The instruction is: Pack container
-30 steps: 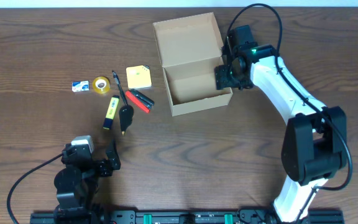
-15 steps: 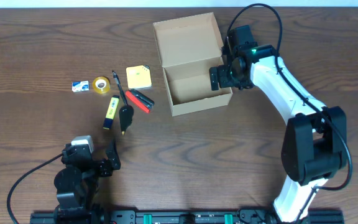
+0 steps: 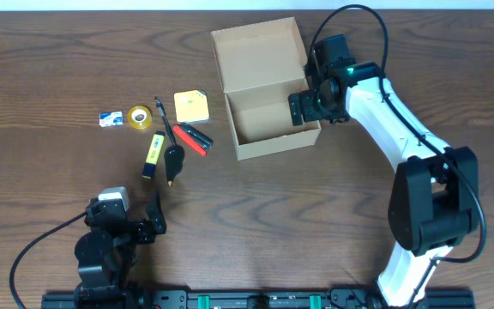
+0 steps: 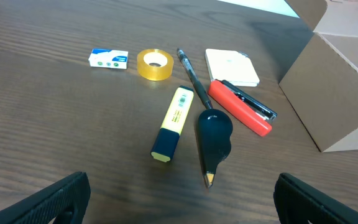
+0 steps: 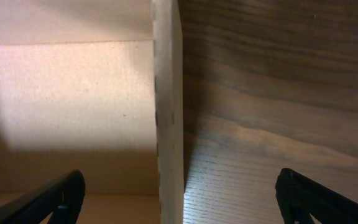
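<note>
While straddling the right-hand wall of the box (image 3: 274,144) with the right pincer (image 3: 305,106): spread wide, one finger inside, one outside, gripping nothing. From the wrist, cardboard edge dead centre between the fingers (image 5: 55,198), bare box floor on one side, table (image 5: 278,93) on the other.

Sits toward the far middle of the table, that box, lid flap (image 3: 256,53) thrown back, nothing inside as far as can be seen. Looks like a steadying job on that wall, judging by the pose. To do it well: close gently, bite low enough not to fold the thin card, and keep the box square rather than swinging a corner round.

Over on the left, left pincer (image 4: 185,202) gaping too, empty, hanging low near the front edge, well apart from everything. Ahead of it, clustered just left of the box: eraser (image 4: 109,58), tape roll (image 4: 155,64), pen (image 4: 189,68), notepad (image 4: 232,66), highlighter (image 4: 173,123), red tool (image 4: 241,107). All outside the box. Best to pin the box firm, then feed the small things in singly, eraser or tape roll first, lying out at the open end of the cluster.
</note>
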Available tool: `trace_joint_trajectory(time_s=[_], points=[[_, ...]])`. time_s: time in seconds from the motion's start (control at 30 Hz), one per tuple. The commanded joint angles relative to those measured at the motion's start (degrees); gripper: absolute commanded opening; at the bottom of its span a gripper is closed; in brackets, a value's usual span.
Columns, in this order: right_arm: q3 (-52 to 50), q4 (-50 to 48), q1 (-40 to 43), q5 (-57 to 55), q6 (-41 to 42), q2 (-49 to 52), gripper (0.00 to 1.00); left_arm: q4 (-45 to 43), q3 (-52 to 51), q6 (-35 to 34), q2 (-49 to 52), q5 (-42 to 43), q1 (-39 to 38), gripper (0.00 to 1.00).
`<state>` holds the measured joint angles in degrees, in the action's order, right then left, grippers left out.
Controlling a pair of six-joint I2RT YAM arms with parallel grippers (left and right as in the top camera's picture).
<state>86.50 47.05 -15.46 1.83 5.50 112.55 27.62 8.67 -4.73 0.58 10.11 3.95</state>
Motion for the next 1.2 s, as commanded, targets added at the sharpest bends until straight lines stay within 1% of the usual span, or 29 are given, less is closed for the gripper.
trace_joint_trajectory(time_s=[0.0, 0.17, 0.4, 0.47, 0.6, 0.7, 0.77, 0.87, 1.17], points=[[0.1, -0.1, -0.6, -0.3, -4.7, -0.4, 0.99, 0.0, -0.9, -0.6, -0.4, 0.0, -0.2, 0.95], [0.1, -0.1, -0.6, -0.4, -8.9, -0.4, 0.99, 0.0, -0.9, -0.6, -0.4, 0.0, -0.2, 0.95], [0.1, -1.0, -0.6, 0.5, -9.2, -0.4, 0.99, 0.0, -0.9, -0.6, -0.4, 0.0, -0.2, 0.95], [0.1, -1.0, -0.6, 2.1, -9.2, -0.4, 0.99, 0.0, -0.9, -0.6, -0.4, 0.0, -0.2, 0.95], [0.1, -0.7, -0.6, 8.9, -9.2, -0.4, 0.99, 0.0, -0.9, -0.6, -0.4, 0.0, -0.2, 0.95], [0.1, -0.7, -0.6, 11.4, -9.2, -0.4, 0.98, 0.0, -0.9, -0.6, -0.4, 0.0, -0.2, 0.95], [0.1, -0.7, -0.6, 11.8, -9.2, -0.4, 0.83, 0.0, -0.9, -0.6, -0.4, 0.0, -0.2, 0.95], [0.1, -0.5, -0.7, 11.8, -8.7, -0.4, 0.74, 0.0, -0.9, -0.6, -0.4, 0.0, -0.2, 0.95], [0.1, 0.3, -0.8, 11.9, -1.7, -0.4, 0.72, 0.0, -0.9, -0.6, -0.4, 0.0, -0.2, 0.95]])
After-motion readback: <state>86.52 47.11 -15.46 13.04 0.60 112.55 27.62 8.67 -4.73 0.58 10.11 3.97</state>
